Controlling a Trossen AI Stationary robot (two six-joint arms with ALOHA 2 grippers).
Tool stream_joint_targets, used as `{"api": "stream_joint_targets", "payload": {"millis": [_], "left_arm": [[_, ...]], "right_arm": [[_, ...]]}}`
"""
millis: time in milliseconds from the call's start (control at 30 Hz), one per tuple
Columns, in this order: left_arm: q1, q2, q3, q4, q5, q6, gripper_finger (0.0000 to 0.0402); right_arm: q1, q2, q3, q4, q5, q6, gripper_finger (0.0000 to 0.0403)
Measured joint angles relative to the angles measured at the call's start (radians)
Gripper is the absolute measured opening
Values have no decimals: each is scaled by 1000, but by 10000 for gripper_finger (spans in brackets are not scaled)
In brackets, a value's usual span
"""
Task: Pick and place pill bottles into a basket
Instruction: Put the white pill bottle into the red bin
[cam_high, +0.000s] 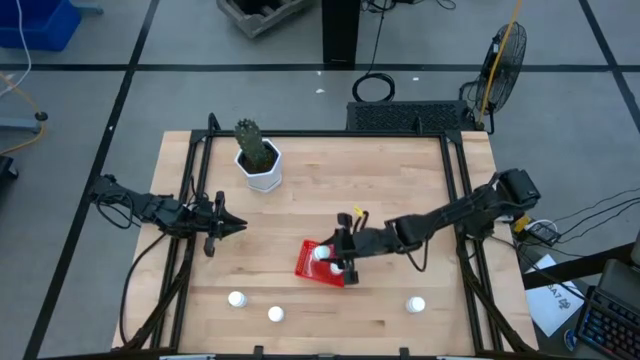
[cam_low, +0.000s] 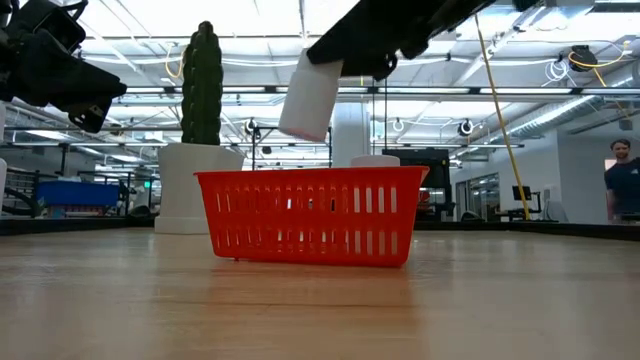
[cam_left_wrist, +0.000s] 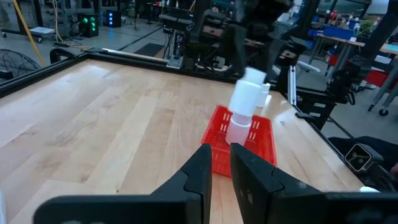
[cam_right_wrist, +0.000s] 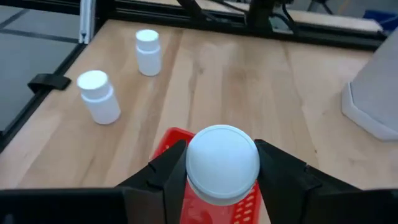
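Your right gripper (cam_right_wrist: 221, 165) clamps a pill bottle (cam_low: 311, 92) above the red basket (cam_low: 312, 214); lower before releasing, since it seems tilted. The left gripper (cam_left_wrist: 217, 168) waits nearly closed.

Five white pill bottles (cam_high: 236, 298) showed: three stood on the tabletop (cam_high: 400, 180), one sat in the single red basket (cam_high: 306, 262), one hung above it. One potted cactus (cam_high: 258, 156) stood by.
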Motion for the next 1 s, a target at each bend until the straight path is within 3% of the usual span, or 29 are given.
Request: {"api": "stream_joint_targets", "payload": {"millis": [233,1000], "left_arm": [[0,0,0,0,0,0,63],[0,0,0,3,0,0,63]], "right_arm": [[-56,24,5,-1,-104,7,152],[-65,193,79,-82,-101,7,160]]}}
